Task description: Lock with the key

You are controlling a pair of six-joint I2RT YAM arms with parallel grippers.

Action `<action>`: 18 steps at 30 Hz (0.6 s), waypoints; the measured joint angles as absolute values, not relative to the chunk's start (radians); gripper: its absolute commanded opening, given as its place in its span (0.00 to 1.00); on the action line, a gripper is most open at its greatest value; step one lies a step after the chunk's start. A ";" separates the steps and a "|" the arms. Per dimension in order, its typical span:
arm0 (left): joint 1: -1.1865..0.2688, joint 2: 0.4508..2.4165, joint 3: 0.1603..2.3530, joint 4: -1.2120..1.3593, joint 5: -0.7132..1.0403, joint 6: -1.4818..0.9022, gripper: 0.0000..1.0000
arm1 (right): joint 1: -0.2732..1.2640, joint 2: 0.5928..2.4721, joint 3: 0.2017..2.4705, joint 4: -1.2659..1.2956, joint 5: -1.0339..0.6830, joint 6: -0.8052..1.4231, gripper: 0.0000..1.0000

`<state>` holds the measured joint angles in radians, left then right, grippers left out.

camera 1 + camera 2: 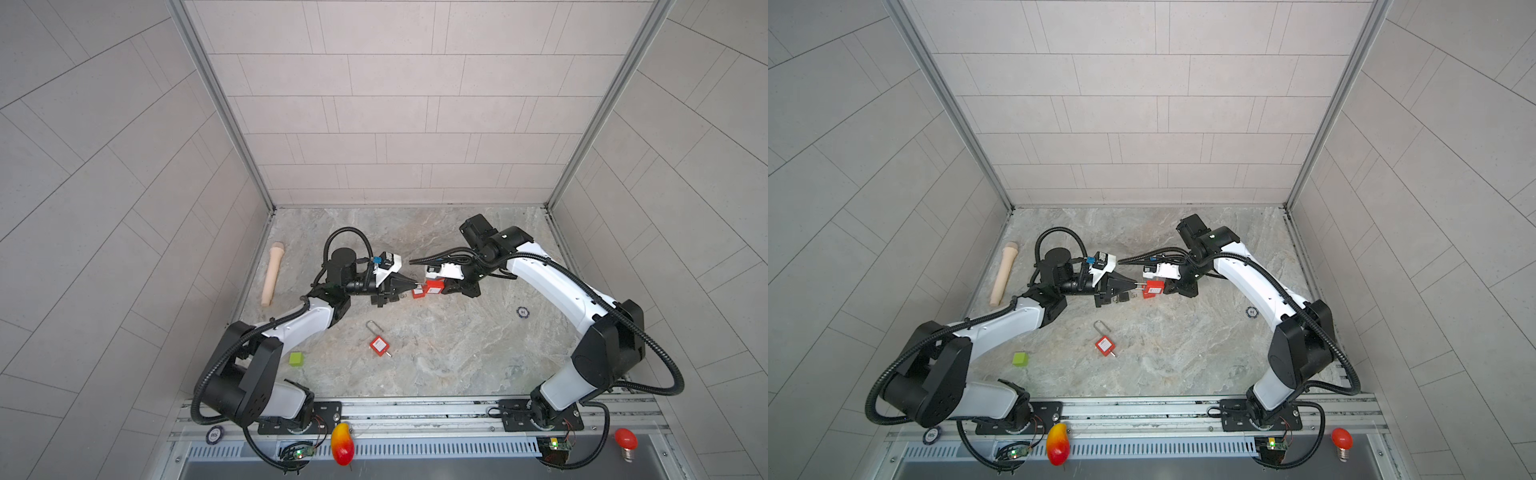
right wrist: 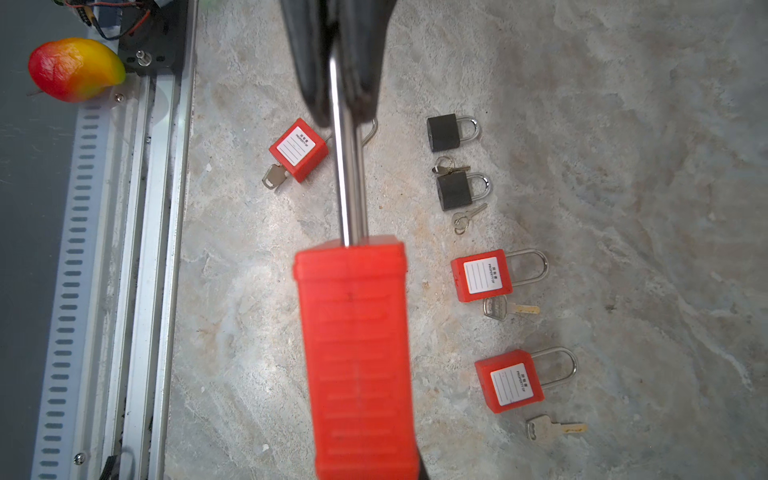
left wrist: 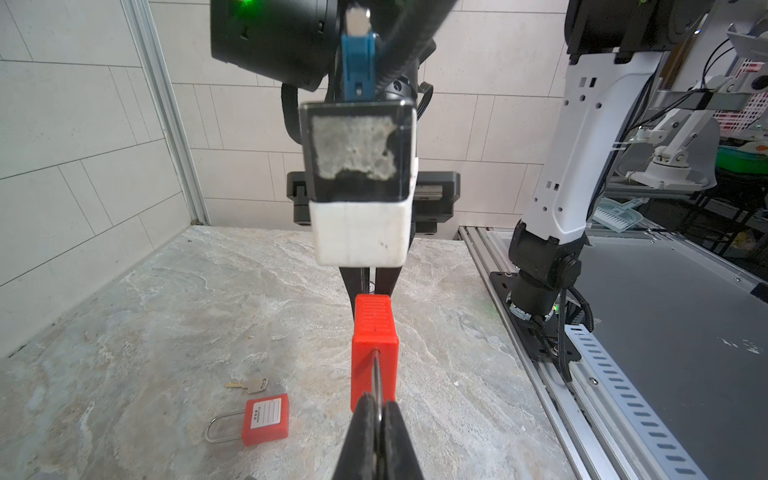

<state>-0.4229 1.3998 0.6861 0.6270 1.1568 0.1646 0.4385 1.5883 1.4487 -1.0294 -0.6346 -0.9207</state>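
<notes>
Marble tabletop, tiled walls — left gripper clenched on shackle, right gripper clenched on padlock.

up close, red padlock, shackle pinched in left gripper — on marble table beyond, three more red padlocks, two black padlocks, loose keys.
</notes>
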 measured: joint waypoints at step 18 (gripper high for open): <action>-0.385 1.356 0.694 0.556 1.185 0.191 0.00 | 0.434 1.553 1.408 -1.004 -0.680 -0.968 0.39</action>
<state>-0.3855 1.3556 0.6937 0.5560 1.1851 0.1913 0.4343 1.5532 1.4078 -1.0039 -0.6796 -0.9676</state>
